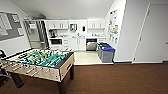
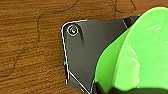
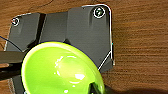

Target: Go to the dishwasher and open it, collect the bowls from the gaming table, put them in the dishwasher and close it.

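**A:** Start at your left wrist. What do you log there?

**B:** Item one: a green bowl point(image 2: 135, 57), bright, glossy, seen edge-on and tilted. It sits against the dark robot plate point(image 2: 85, 50), and a dark part crosses its lower rim. You cannot tell from this whether the left fingers are clamped or apart.

**A:** And your right wrist?

**B:** Item two: a lime bowl point(image 3: 60, 71), hollow side facing the camera, highlights in the well. A dark finger point(image 3: 93, 88) overlaps its rim at one point, so the bowl looks pinched there, but you cannot tell for certain how the right fingers stand. Under both bowls lies brown wood-grain floor point(image 3: 140, 37), with a thin dark cable point(image 2: 37, 27) looping across it on the left side.

**A:** Move outward. What does your head camera list?

**B:** Item three: a foosball table point(image 1: 42, 61), green field, rods with handles, close on your left, standing on the brown floor. Item four: the kitchenette at the far end, on pale flooring. The dishwasher point(image 1: 91, 45) is set in the row of white cabinets point(image 1: 77, 43) under the counter; its steel front looks tilted open. Item five: a tall steel fridge point(image 1: 36, 33) at the left end of that row. Item six: grey bins with blue lids point(image 1: 106, 53) along the right wall, between you and the dishwasher. Item seven: a white door point(image 1: 152, 35) on your right.

**A:** Bowls relative to the dishwasher?

**B:** Both at your wrists; the dishwasher stands well apart, straight ahead.
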Motion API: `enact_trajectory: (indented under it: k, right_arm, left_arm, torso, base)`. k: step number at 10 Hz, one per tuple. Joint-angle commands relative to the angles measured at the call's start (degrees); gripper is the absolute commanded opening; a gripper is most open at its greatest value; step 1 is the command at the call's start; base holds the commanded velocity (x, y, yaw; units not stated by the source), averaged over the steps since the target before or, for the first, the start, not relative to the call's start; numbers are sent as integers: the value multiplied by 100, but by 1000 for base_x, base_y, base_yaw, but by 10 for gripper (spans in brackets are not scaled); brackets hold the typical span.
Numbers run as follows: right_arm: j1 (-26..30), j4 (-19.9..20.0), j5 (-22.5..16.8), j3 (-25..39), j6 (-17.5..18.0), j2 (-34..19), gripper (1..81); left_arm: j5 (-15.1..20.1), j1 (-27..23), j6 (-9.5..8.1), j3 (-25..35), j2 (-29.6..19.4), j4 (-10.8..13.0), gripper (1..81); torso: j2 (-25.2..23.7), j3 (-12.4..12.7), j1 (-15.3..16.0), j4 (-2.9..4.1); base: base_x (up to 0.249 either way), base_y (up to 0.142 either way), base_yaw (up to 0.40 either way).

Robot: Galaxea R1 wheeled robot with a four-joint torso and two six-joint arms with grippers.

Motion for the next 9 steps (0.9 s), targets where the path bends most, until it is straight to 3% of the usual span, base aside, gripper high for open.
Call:
enact_trajectory:
  k: [1,9]
  right_arm:
    - [205,-19,-245,-42,-1,-99,10]
    - [197,-27,-245,-42,-1,-90,10]
  left_arm:
    - [198,-259,2,-34,-88,54,10]
    - [198,-259,2,-34,-88,54,10]
  torso:
    - [0,0,0,0]
    - [2,0,0,0]
  base:
    - [160,0,0]
    - [160,0,0]
